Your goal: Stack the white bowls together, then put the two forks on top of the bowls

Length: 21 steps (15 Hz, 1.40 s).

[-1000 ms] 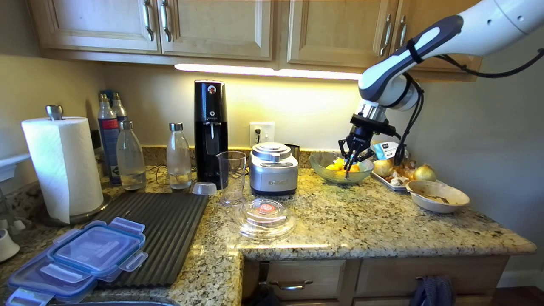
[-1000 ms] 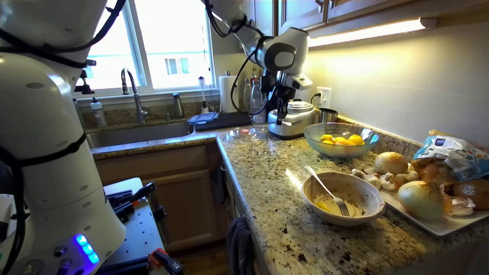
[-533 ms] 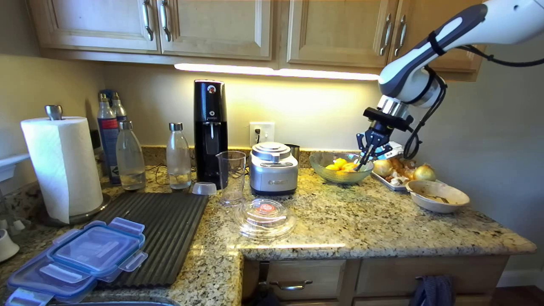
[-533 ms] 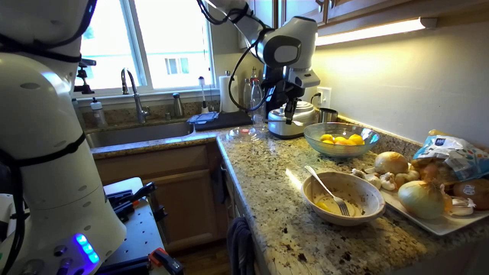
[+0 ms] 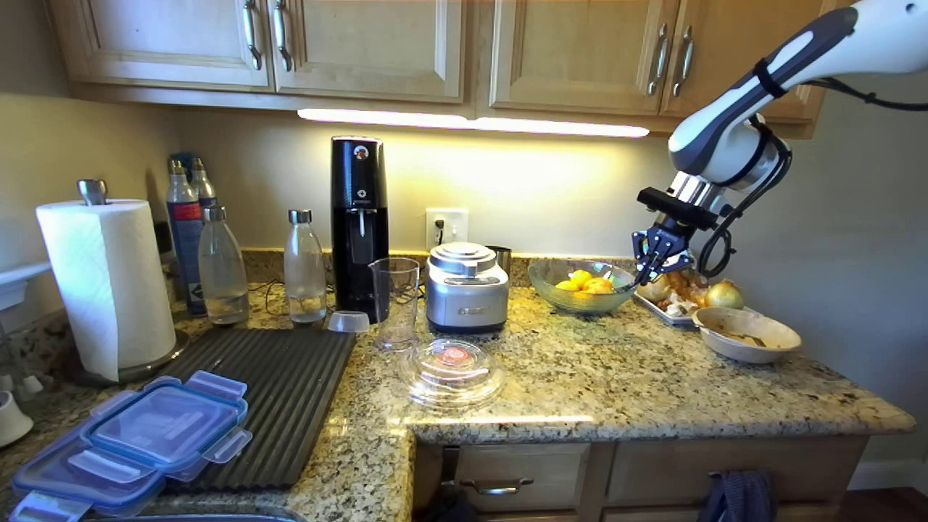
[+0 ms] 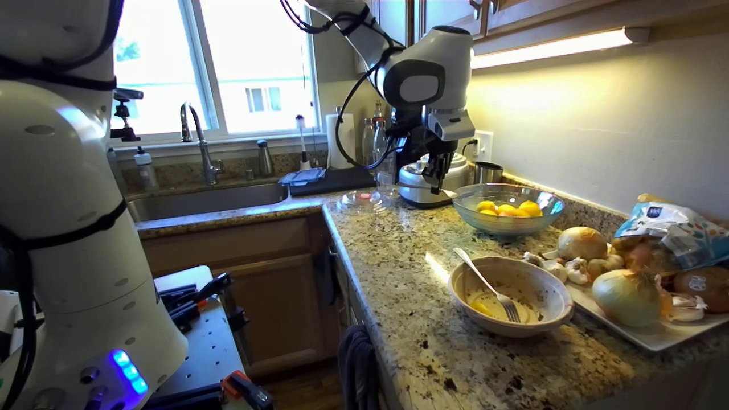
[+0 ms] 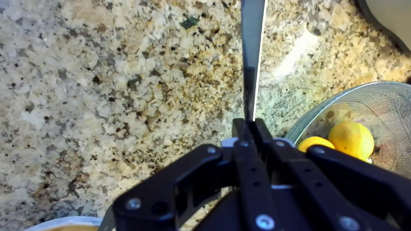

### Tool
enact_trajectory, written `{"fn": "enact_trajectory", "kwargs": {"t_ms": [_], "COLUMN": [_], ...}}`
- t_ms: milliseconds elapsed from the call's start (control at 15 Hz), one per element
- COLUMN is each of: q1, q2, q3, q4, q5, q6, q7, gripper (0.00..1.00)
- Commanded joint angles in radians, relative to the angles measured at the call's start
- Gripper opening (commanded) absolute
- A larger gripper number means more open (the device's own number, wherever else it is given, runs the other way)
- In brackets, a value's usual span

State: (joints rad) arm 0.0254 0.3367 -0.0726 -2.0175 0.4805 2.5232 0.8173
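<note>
Since half a second ago the arm point(image 6: 421, 74) has shifted a little towards the white bowl point(image 6: 544, 285), bringing along the second fork point(image 7: 252, 45) in its jaws; things on the worktop point(image 6: 393, 267) appear unmoved.

Nearest, taking twelve o'clock as the top of an exterior view, sits that bowl, soiled inside. A resting fork point(image 6: 493, 288) leans in it, tines down inside, handle over the rim at ten o'clock. Just below the rim at four o'clock another edge seems to show, so stacking looks done to me, though I cannot be sure. Beside the bowl, at three o'clock, is a plate point(image 6: 649, 340) of onions point(image 6: 626, 299).

Farther off, at twelve o'clock, stands a glass bowl point(image 6: 484, 223) with yellow fruit point(image 6: 507, 210). At eleven o'clock from the white bowl, well apart from it, the jaws are clenched on the second fork, above the worktop. Behind them stands a silver kitchen appliance point(image 6: 418, 198).

By my reading only the last placing is left: bring this fork over the bowl, lower it and let go next to its mate.
</note>
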Motion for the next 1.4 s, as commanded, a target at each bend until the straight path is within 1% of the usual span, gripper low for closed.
{"fn": "enact_trajectory", "kwargs": {"t_ms": [0, 200, 333, 667, 867, 1133, 1333], "q1": [-0.013, -0.015, -0.033, -0.115, -0.166, -0.23, -0.25], "q2": [-0.001, -0.001, 0.008, 0.005, 0.012, 0.045, 0.089], "q3": [0.014, 0.006, -0.008, -0.046, -0.061, -0.059, -0.062], "q4": [0.001, 0.003, 0.019, 0.01, 0.009, 0.017, 0.016], "q5": [-0.008, -0.013, 0.005, 0.07, 0.115, 0.243, 0.353], "q6": [0.0, 0.002, -0.014, -0.036, -0.052, -0.136, -0.129], "q7": [0.01, 0.028, 0.06, 0.15, 0.173, 0.157, 0.141], "gripper": [0.07, 0.05, 0.05, 0.05, 0.05, 0.05, 0.05]}}
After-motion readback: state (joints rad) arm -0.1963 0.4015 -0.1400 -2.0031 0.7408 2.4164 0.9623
